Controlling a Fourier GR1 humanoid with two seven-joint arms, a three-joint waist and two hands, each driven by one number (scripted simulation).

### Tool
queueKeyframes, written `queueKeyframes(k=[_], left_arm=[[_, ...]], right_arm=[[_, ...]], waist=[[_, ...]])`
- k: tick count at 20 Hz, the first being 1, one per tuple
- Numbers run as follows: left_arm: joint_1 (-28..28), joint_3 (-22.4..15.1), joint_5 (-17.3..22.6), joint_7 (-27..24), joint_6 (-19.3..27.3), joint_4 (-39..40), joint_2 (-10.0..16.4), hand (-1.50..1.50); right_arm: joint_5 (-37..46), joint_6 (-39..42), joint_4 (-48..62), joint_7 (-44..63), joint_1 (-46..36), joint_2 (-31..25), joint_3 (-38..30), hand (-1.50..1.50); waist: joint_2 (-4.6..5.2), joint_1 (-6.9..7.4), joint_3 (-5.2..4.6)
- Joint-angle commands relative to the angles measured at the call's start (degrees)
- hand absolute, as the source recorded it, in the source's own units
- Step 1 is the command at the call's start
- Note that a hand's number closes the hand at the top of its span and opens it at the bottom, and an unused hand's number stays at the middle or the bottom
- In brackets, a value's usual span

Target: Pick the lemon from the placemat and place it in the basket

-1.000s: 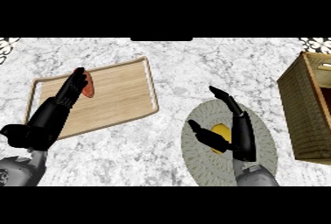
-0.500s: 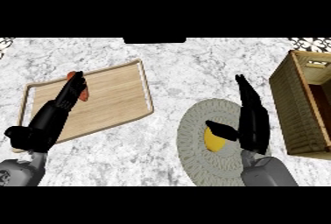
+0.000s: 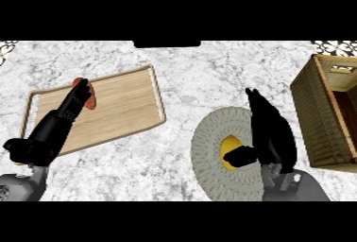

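lemon [image 3: 227,145] sits on the placemat [image 3: 208,163]; right hand [image 3: 270,137] covers it, fingers straight, thumb alongside, nothing clasped yet, lined up for the basket [image 3: 315,118] (left hand [image 3: 43,141] rests open, out of the way).

Black left hand [image 3: 39,143] and right hand [image 3: 273,136] on grey forearms [image 3: 307,187]

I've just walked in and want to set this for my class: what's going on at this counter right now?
The robot's right hand is over the round grey woven placemat, fingers straight and thumb lying across the yellow lemon, which sits on the placemat. The brown wicker basket stands to the right, the lemon not yet in it. The left hand is open over the pale wooden tray, next to a small red-orange item I cannot identify.
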Motion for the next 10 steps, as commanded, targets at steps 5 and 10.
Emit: queueKeyframes(k=[5, 10], left_arm=[[0.79, 0.91, -0.46, -3.54, -1.24, 2.25, -1.08, 0.0], [-1.33, -0.74, -1.58, 0.19, -0.16, 0.21, -2.9, 0.0]], right_arm=[[-6.1, 21.68, -22.22, 23.29, -1.04, 2.69, 0.47, -1.5], [-7.58, 24.71, -28.57, 24.81, 2.08, 0.2, -1.34, -1.5]], waist=[[0.62, 0.38, 0.32], [0.84, 0.86, 0.44]])
